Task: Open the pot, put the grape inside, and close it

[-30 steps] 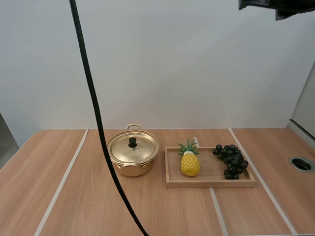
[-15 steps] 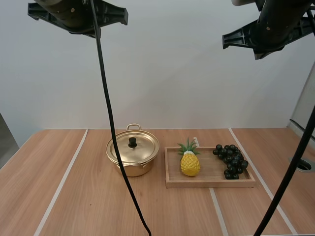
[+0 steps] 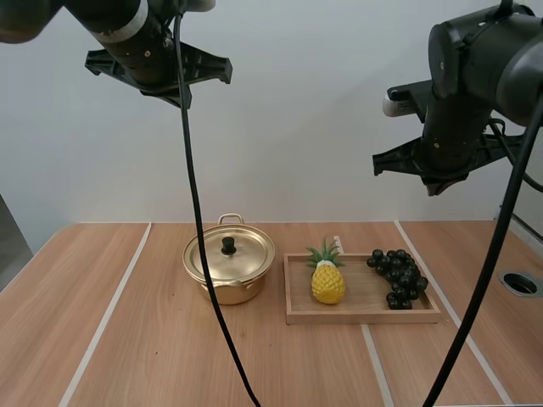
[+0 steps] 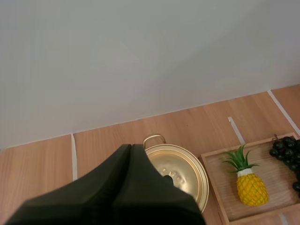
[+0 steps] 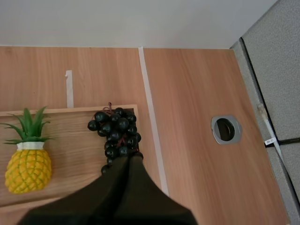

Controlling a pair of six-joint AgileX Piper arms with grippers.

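High view first: both arms hang well above the table (image 3: 119, 339). The pot (image 3: 227, 284) sits just beside the wooden tray (image 3: 365, 317) with its lid (image 3: 246, 254) on. The grapes (image 3: 399, 275) lie at the tray's end away from the pot, with a toy pineapple (image 3: 327, 284) between them and the pot. Left wrist view: my left gripper (image 4: 130, 148) is pressed together into one dark wedge, high over the pot. So I reckon lid-off is the job here. I'd spread the fingers before dropping, come straight down on the black knob (image 3: 228, 246), pinch it dead centre and lift vertically so the pot doesn't skid. Right wrist view: my right gripper (image 5: 129, 158) is closed on nothing too, over the grapes. I'd hold it there until the lid's off.
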